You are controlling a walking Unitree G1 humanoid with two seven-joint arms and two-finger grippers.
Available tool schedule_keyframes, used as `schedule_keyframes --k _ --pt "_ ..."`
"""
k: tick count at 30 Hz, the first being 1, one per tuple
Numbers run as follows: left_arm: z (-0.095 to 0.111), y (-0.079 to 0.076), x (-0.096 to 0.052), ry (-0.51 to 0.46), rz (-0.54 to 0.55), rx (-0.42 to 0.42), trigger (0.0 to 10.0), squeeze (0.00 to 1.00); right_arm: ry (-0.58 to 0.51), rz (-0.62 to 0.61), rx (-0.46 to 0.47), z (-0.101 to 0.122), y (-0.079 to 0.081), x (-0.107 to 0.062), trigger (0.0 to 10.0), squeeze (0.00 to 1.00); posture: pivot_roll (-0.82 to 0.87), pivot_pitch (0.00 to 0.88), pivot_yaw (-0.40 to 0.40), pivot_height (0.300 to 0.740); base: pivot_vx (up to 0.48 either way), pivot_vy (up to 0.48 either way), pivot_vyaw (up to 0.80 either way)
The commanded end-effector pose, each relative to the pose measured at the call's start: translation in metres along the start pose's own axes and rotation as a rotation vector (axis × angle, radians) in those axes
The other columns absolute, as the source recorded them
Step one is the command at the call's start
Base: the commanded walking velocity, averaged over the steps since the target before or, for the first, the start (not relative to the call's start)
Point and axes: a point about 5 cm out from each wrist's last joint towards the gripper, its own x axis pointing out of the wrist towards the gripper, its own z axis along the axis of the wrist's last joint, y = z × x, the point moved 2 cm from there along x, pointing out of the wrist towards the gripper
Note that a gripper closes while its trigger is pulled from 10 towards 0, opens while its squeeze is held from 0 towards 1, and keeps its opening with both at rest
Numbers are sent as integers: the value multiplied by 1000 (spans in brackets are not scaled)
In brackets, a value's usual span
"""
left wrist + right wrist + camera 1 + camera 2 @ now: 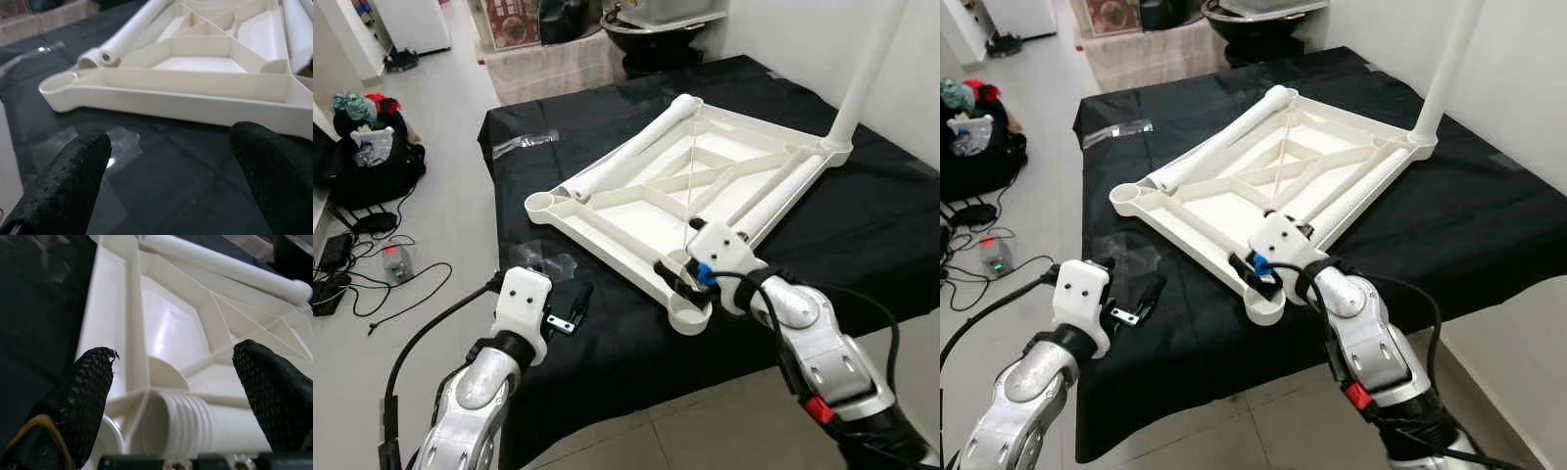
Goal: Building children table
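1. surface: black cloth (862,225) covers the work surface; pale tiled floor (440,176) at frame left carries cables and a bag.
2. task item: white tabletop (646,211), underside up, lies mid-frame; one leg (867,69) stands upright at its far corner.
3. right gripper (166,396): fingers wide apart, straddling a loose leg's ribbed end at the near corner socket (690,313).
4. left gripper (166,161): fingers apart, holding nothing, hovering over the cloth beside clear plastic bags (543,259).

Head stereo pair looks down over the upturned tabletop (675,186); both wrist cameras skim close along its rim.
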Motion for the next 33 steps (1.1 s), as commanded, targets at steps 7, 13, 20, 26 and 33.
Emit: schedule_keyframes --k 7,13,20,26,33 --pt "1 -27 -11 -19 -235 -56 10000 0 260 62 -40 -25 2 -21 10000 0 -74 109 45 740 0 0 0" --pt "2 -32 -12 -33 -272 -65 10000 0 358 -12 -40 -30 -7 -24 10000 0 -83 113 37 740 0 0 0" --pt "3 -35 -12 -39 -284 -73 10000 0 315 -68 30 -14 -11 -18 10000 0 -87 114 28 740 0 0 0" --pt "3 -36 -12 -42 -297 -80 10000 0 302 -140 56 -10 -18 -14 10000 0 -86 112 24 740 0 0 0" --pt "1 -40 -13 -42 -313 -84 10000 0 234 -180 90 2 -20 -4 10000 0 -83 105 18 740 0 0 0"
